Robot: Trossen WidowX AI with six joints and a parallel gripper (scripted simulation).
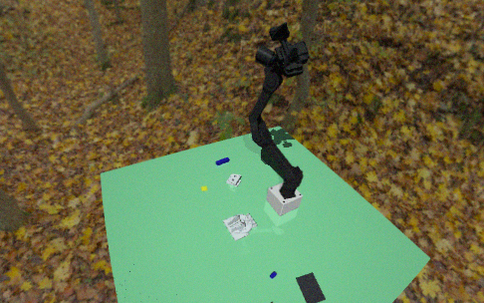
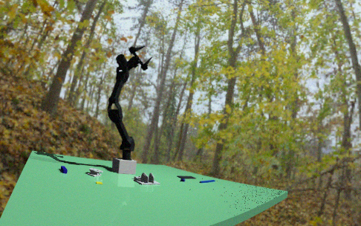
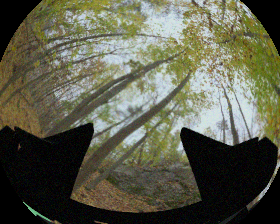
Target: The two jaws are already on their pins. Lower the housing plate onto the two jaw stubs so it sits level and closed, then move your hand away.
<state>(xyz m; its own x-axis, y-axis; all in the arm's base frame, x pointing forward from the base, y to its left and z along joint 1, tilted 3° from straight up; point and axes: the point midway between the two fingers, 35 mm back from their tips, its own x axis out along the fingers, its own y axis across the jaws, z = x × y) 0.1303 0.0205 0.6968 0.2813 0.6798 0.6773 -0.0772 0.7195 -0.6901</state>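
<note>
Green tabletop (image 1: 172, 214) (image 2: 91, 201) amid autumn woods (image 1: 212, 75) (image 2: 63, 56) (image 3: 131, 117).

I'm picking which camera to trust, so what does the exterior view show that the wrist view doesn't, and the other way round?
Only the exterior view shows the arm's pale base block, the white piece with two dark upright stubs, the small yellow piece and the sky-high arm in profile.

Only the wrist view shows the fingers close up, filling both lower sides.

Both show the open fingers with nothing between them, trees, fallen leaves and some green tabletop.
</note>
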